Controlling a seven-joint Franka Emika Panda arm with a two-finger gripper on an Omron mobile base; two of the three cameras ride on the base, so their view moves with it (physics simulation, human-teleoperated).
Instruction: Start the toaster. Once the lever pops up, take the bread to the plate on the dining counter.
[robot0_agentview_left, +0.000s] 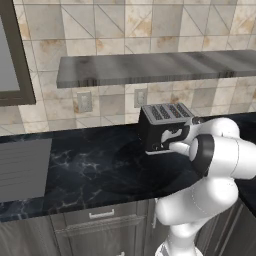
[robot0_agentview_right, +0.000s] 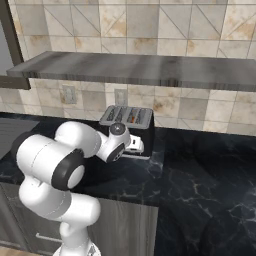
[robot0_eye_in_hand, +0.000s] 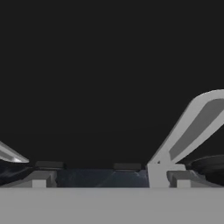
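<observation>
A boxy black toaster (robot0_agentview_left: 162, 129) with a silver slotted top is seen standing on the long countertop (robot0_agentview_left: 90, 167) of black marble veined in white, close to the tiled wall. A pale lever (robot0_eye_in_hand: 192, 129) on the toaster's flat black front is shown large in the hand view, slanting up to the right, with a second pale piece cut off at the left edge. A small tan shape, taken to be the bread (robot0_agentview_right: 133, 117), is glimpsed in one of the slots from the right base view; its outline is too small to be made out clearly.

Above the toaster a grey wood-grained shelf (robot0_agentview_right: 140, 69) is fixed to the beige tiles, and two pale wall outlets (robot0_agentview_left: 84, 101) are set below it. To the left of the toaster a ribbed grey panel (robot0_agentview_left: 24, 167) is let into the countertop, partly cut off by the frame edge.

The gripper (robot0_agentview_left: 176, 146) is pressed up against the toaster's front face, largely hidden behind the white arm in both base views. Its jaws are spread wide, with nothing held between them; the fingertips (robot0_eye_in_hand: 43, 178) appear as low grey blocks beneath the black panel, the lever just beside the right one.
</observation>
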